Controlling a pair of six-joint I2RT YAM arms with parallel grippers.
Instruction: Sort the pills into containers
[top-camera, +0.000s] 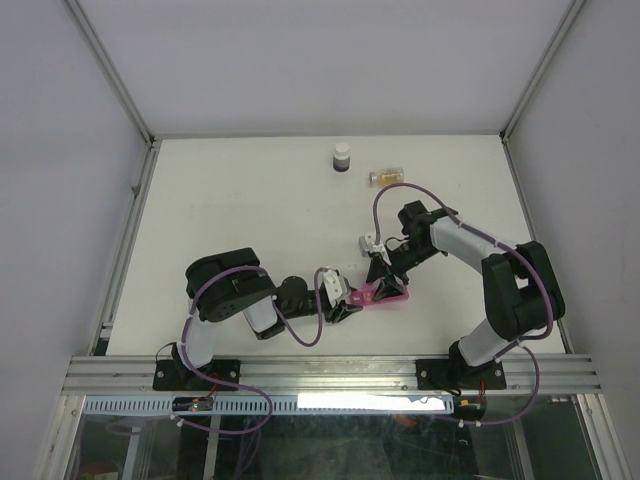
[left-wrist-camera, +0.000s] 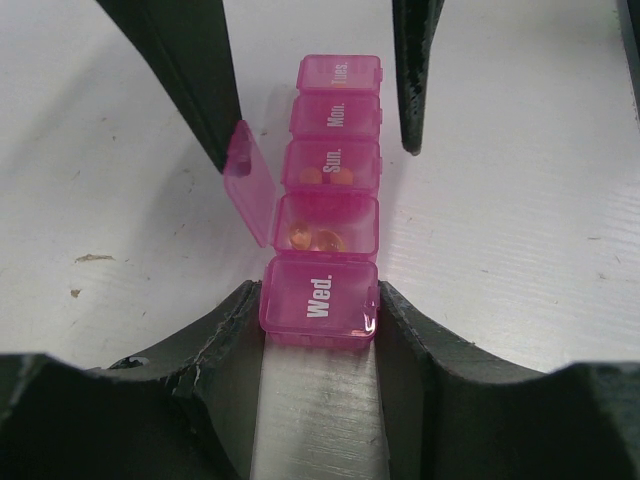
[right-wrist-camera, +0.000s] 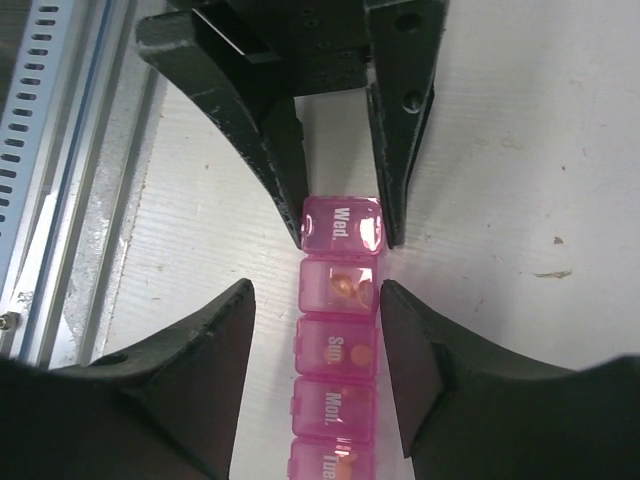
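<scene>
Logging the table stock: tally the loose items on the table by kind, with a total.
pink translucent plastic pill organiser: 1
dark bottle with white cap: 1
small clear bottle with orange contents: 1
Total: 3

- The top camera looks steeply down over the whole counter (top-camera: 250, 200) from its near edge.
- The wrist cameras sit close, facing each other across the pink organiser (left-wrist-camera: 325, 240).

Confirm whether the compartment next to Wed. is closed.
No, its lid stands open beside the pill organiser, pills showing inside.
</scene>
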